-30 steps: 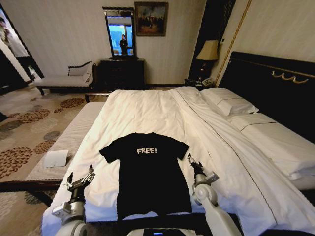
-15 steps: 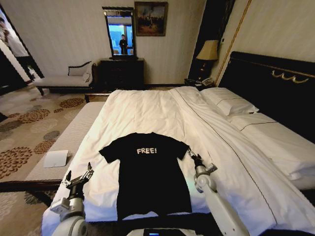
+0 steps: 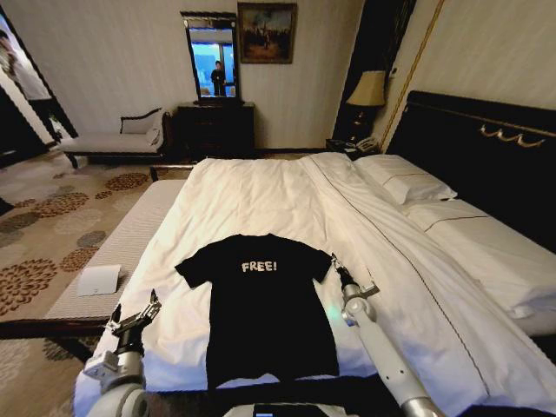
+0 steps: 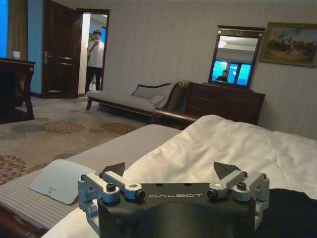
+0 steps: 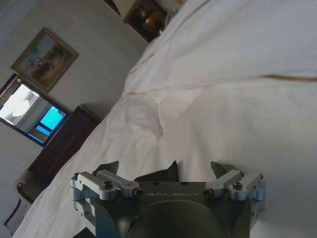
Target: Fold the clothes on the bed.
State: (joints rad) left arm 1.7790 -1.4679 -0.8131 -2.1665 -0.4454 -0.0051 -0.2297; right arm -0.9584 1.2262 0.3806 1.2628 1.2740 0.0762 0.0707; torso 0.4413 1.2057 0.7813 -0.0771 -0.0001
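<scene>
The clothes are one black T-shirt (image 3: 265,304) with white "FREE!" lettering, lying flat and face up on the near end of the white bed (image 3: 261,195). My right gripper (image 3: 339,268) is open just beside the shirt's right sleeve. In the right wrist view the sleeve tip (image 5: 159,175) shows between the spread fingers of the right gripper (image 5: 166,171). My left gripper (image 3: 136,310) is open, low over the bed's left edge and apart from the left sleeve. From the left wrist, the left gripper (image 4: 170,171) has black fabric (image 4: 292,213) off to one side.
A padded bench (image 3: 130,239) with a pale flat object runs along the bed's left side. Pillows (image 3: 404,182) and a dark headboard (image 3: 486,148) are at the right. A chaise (image 3: 113,139), dresser (image 3: 215,129) and mirror stand at the far wall.
My right arm has stretched forward, bringing its gripper up to the right sleeve. The left gripper has barely moved. The shirt has not moved.
</scene>
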